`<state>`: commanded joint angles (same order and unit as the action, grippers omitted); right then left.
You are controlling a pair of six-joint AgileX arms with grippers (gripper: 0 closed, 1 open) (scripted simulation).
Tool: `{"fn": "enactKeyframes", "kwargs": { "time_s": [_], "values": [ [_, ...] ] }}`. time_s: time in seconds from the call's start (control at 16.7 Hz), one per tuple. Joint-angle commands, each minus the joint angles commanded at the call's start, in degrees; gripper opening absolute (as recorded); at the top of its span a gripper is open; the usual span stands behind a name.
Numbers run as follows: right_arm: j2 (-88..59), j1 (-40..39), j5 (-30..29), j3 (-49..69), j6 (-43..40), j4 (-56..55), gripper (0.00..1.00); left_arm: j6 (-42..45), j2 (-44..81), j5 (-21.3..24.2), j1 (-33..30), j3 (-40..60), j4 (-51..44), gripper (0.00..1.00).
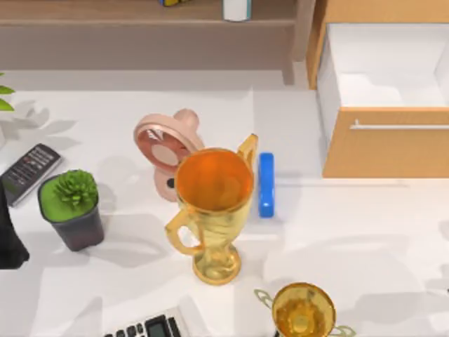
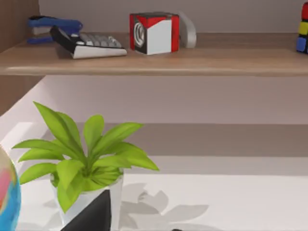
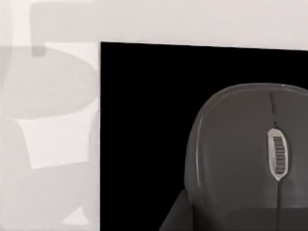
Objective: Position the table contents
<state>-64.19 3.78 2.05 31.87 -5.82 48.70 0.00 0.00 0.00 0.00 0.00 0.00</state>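
A large gold trophy [image 1: 212,210] stands at the middle of the table. Behind it lies a pink desk fan [image 1: 165,144], and a blue bar-shaped object [image 1: 266,184] lies just to its right. A smaller gold trophy [image 1: 302,310] stands at the front edge. A dark pot with a green succulent [image 1: 72,208] sits to the left, near a black remote [image 1: 29,170]. My left arm [image 1: 8,235] is a dark shape at the table's left edge. A dark part of my right gripper [image 3: 175,216] hangs close over a grey mouse [image 3: 250,149] on a black mat [image 3: 144,134].
An open wooden drawer [image 1: 382,151] with a white inside juts out at the back right. A calculator [image 1: 147,326] lies at the front edge. The left wrist view has a leafy plant in a white pot [image 2: 84,163] and a shelf [image 2: 159,60] with a stapler, a calculator and a red-white cube.
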Motion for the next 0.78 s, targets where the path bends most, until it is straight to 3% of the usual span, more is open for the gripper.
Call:
{"fn": "enactKeyframes", "kwargs": {
  "time_s": [0.78],
  "values": [
    [0.0, 0.5, 4.7, 5.8, -1.1, -9.4, 0.00, 0.0, 0.0, 0.0, 0.0, 0.0, 0.0, 1.00]
  ]
}}
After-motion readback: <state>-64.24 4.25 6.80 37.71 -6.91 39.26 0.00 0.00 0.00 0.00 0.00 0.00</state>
